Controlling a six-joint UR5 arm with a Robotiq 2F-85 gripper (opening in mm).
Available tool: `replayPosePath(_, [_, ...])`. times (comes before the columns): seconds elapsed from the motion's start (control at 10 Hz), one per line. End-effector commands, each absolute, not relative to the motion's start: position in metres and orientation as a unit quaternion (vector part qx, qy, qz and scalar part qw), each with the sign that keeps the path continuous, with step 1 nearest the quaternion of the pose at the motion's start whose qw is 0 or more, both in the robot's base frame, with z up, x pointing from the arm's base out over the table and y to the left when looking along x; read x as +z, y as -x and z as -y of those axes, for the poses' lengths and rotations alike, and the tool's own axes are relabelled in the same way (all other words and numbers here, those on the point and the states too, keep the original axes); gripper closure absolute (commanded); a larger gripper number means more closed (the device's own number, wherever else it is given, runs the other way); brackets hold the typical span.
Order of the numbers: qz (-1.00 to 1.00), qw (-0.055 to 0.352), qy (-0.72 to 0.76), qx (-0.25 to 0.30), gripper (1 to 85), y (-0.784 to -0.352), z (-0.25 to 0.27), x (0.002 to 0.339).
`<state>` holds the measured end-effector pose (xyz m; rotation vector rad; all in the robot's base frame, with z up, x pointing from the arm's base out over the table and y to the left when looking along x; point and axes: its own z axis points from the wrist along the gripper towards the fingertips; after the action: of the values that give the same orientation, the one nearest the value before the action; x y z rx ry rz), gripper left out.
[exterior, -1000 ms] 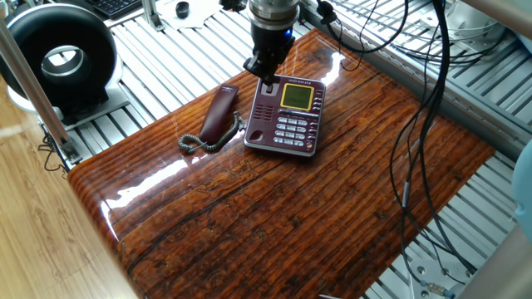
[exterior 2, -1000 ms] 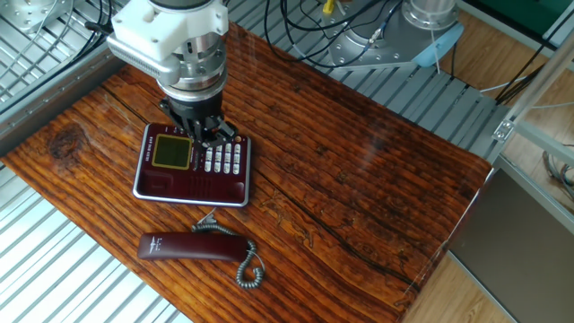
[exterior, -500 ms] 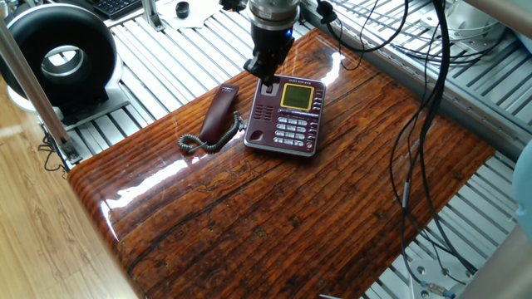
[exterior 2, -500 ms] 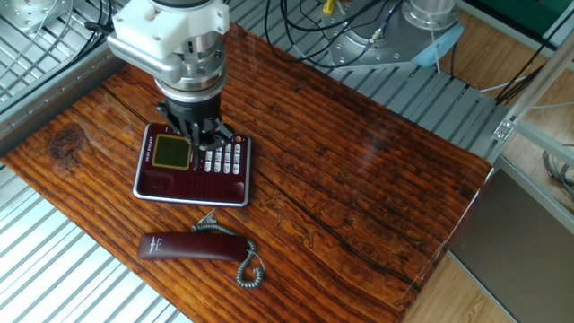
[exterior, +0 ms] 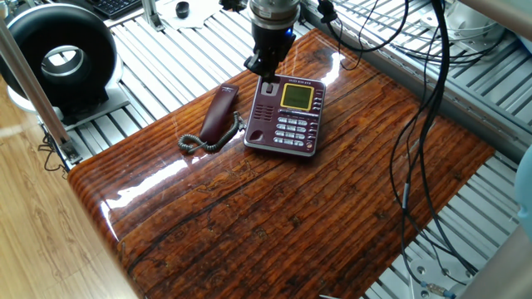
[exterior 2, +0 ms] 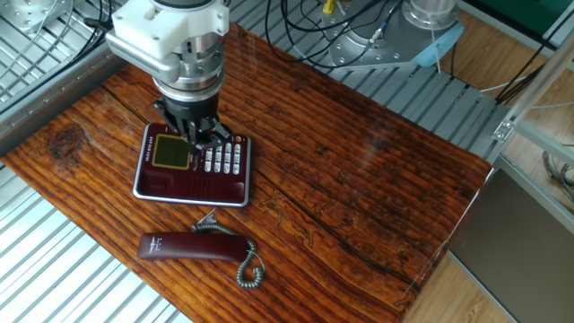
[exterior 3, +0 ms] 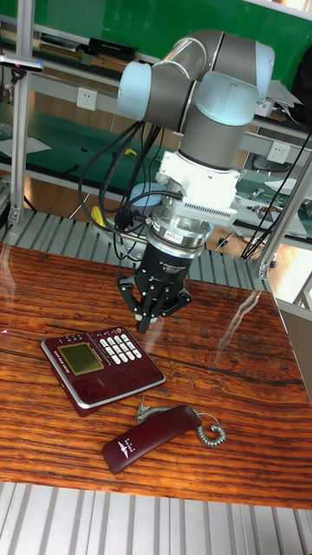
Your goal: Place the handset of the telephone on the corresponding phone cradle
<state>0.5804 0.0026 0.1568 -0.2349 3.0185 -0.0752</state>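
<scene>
Handset (slim maroon, coiled cord) on glossy wooden table, beside telephone, gripper fingers nearly together, empty.

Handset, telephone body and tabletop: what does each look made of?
The handset looks like smooth dark maroon moulded plastic with a faint sheen. The telephone seems the same plastic, edged in silvery trim. The tabletop looks like glossy lacquered wood or wood-print laminate: strong grain, mirror-like glare.

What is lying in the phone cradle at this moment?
Nothing: the phone cradle sits vacant. The handset lies on the table beside the telephone. The end effector hides the cradle's top end.
</scene>
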Motion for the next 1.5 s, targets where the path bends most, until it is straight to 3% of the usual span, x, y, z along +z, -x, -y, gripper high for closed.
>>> replayPosePath(0.0, [-0.992, 0.059, 0.113, -0.01, 84.7, -0.5811, -0.0105, 0.1579])
replayPosePath(1.4, [-0.996, 0.049, 0.075, 0.001, 84.7, -0.5757, -0.0148, 0.1577])
